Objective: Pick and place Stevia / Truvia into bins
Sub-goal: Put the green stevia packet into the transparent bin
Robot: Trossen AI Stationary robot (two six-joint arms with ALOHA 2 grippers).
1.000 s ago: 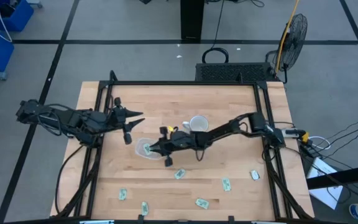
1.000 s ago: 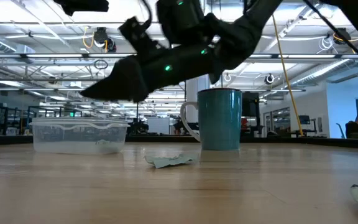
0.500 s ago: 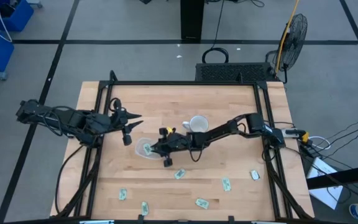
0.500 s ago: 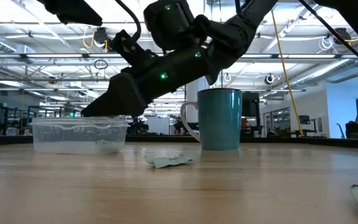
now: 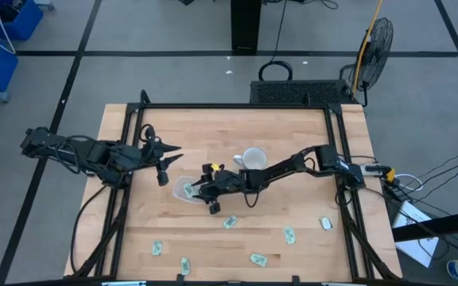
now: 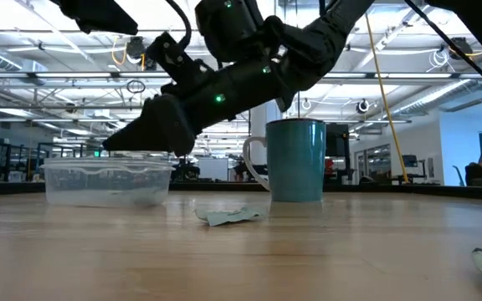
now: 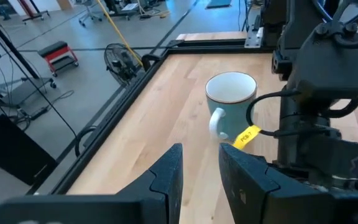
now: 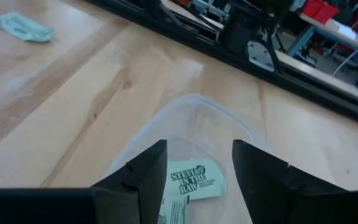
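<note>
Packet dropped in the bin, right claw opening

A Stevia packet (image 8: 194, 179) lies flat inside the clear bin (image 8: 194, 112), seen between the spread fingers of the right claw (image 8: 194, 165), which holds nothing. A second ago the claw dipped at the bin's rim; now it is open wider, so this delivery looks finished. More packets (image 5: 230, 222) remain on the bench (image 5: 213, 135) nearer its front edge. The left claw (image 7: 197, 165) waits at the left side, slightly parted.

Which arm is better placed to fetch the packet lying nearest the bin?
The right. Its gripper hovers open over the bin, and that packet lies just beside it. The left gripper waits near the table's left edge, farther off.
</note>
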